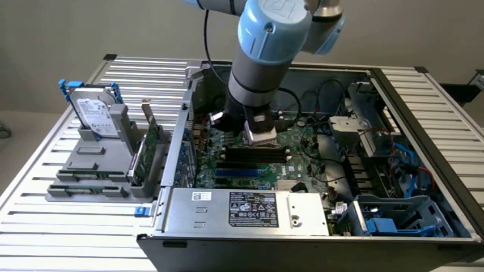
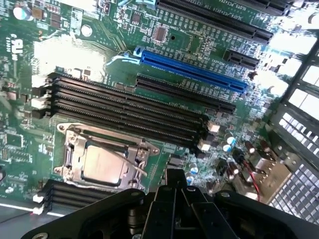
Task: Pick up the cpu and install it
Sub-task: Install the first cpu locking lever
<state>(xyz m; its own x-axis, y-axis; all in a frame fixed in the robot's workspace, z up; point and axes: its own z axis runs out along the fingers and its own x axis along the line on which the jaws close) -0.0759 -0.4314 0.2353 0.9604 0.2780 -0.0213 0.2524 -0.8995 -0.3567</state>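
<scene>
While the claw (image 1: 261, 137) is held low over the motherboard (image 2: 189, 45), this is noted:
claw: jaws brought together, nothing clamped.
cpu (image 2: 103, 167): seen already seated in the metal-framed socket (image 2: 102, 158), just beside and below the claw; load lever not judged latched.
handling: judged light, stiff, slick-topped, fragile underneath.
hold: best taken by opposite edges, flat, never pressed.
RAM slots (image 2: 124, 107): just beyond socket.

The shiny square cpu (image 2: 103, 167) sits in its metal-framed socket (image 2: 72, 149), open above. Long black memory slots (image 2: 124, 112) stand just beside it.
</scene>
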